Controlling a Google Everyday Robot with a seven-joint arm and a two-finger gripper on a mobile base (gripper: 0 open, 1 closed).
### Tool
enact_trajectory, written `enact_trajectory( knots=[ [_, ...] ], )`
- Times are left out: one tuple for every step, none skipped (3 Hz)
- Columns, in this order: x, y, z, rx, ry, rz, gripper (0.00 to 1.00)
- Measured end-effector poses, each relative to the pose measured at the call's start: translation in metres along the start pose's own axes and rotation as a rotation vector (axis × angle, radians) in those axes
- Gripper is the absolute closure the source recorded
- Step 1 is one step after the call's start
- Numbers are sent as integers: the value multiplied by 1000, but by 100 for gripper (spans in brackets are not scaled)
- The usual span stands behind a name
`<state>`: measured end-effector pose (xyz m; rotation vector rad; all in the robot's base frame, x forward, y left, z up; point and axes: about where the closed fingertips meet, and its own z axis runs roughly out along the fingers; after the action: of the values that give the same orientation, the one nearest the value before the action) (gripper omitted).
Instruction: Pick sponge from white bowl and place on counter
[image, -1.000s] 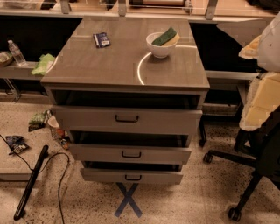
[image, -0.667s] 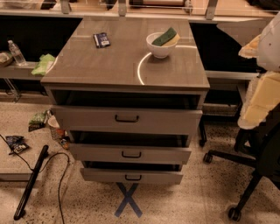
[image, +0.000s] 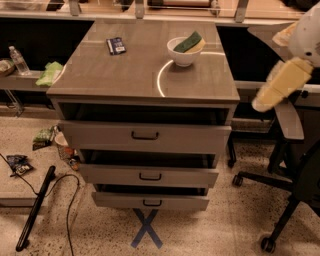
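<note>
Rightward, gripper (image: 262, 102) off counter (image: 125, 75), sponge (image: 189, 42) in white bowl (image: 182, 58)

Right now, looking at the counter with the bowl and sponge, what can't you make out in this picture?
All from the camera view:
- Sponge: its lower end is hidden inside the bowl.
- Dark packet on the counter: label too small to read.
- Drawers: slightly open, insides lost in shadow.
- Gripper: right of the counter, away from the bowl; its arm is cut off by the right edge.
</note>
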<state>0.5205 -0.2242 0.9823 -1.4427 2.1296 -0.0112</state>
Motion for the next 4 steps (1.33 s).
enact_trajectory(
  knots=[
    [-47, -94, 38, 49, -383, 192, 0],
    [-91, -154, 66, 60, -636, 326, 0],
    [-123, -173, 103, 43, -600, 424, 0],
    [-130, -172, 109, 12, -596, 496, 0]
  ],
)
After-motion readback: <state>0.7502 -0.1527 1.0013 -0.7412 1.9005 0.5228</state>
